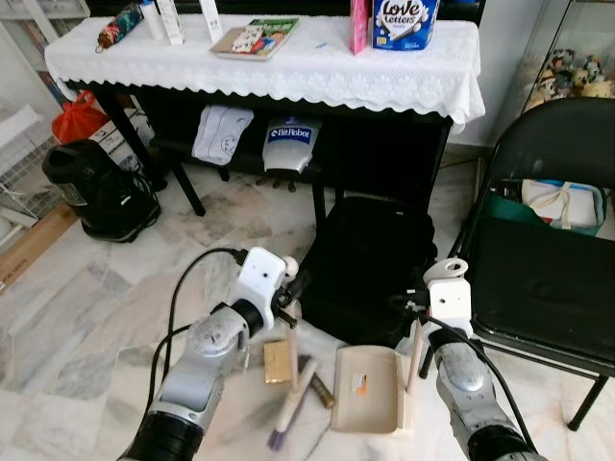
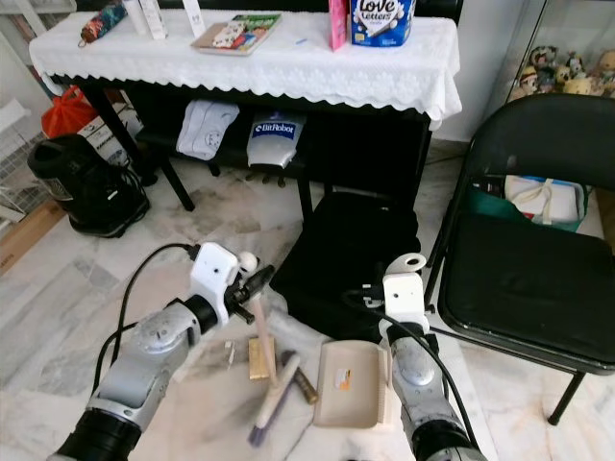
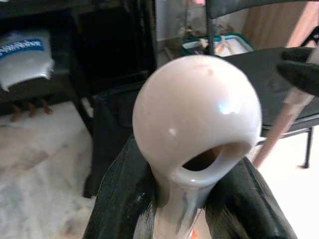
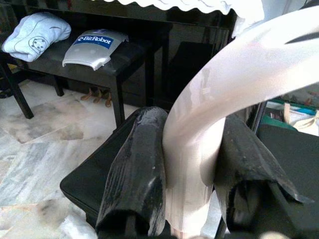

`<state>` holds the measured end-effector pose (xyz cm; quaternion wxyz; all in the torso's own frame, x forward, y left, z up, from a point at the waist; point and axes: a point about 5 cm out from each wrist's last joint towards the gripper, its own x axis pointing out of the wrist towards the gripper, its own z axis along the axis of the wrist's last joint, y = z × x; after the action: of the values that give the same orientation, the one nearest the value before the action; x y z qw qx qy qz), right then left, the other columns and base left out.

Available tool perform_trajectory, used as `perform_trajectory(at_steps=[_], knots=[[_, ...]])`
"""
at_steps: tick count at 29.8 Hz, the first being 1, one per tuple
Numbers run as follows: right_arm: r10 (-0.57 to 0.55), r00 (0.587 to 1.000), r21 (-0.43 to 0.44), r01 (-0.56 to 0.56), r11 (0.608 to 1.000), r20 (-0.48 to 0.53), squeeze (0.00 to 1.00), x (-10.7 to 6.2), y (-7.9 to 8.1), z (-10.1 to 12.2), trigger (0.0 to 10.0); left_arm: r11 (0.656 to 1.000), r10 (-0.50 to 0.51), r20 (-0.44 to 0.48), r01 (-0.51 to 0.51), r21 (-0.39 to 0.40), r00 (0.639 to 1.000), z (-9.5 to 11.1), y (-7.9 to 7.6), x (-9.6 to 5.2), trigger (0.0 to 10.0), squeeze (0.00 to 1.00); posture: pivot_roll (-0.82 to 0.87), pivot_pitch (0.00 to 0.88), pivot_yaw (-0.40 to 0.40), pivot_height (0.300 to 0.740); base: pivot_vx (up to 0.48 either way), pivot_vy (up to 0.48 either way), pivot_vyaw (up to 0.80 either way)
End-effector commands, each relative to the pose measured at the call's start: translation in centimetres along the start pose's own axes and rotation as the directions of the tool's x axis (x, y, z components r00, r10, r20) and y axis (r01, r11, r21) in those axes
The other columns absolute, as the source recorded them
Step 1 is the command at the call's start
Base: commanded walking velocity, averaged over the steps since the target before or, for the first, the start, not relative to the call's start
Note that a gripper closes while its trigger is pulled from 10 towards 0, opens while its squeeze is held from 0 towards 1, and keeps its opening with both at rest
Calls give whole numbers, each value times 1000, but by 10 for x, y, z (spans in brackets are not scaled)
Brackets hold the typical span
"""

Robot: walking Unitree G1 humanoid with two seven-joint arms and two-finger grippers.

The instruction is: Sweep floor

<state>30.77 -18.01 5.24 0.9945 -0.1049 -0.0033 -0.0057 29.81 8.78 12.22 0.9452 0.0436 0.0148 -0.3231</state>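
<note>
1. Both my grippers are clamped on handles: left gripper [image 1: 291, 291] grips the brush [image 1: 291, 384] at its knobbed end; right gripper [image 1: 420, 309] grips the dustpan [image 1: 367, 389] handle.
2. Brush head and pan sit on the floor just below and between the grippers; both look light, stiff, smooth plastic, so I'd hold high and firm.
3. Litter [image 1: 279, 362] lies just under the left gripper.
4. Bag [image 1: 370, 259] stands just beyond both; chair [image 1: 548, 279] crowds the right gripper's outer side.
</note>
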Motion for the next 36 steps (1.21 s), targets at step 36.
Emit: perform_trajectory(at_steps=[36], knots=[[26,1000,43,-25,999,-17,0,15,16,9,10000,992,-83,159,97,-84,984,77,6,-30,10000,0,92,0,85,740,0,0,0]])
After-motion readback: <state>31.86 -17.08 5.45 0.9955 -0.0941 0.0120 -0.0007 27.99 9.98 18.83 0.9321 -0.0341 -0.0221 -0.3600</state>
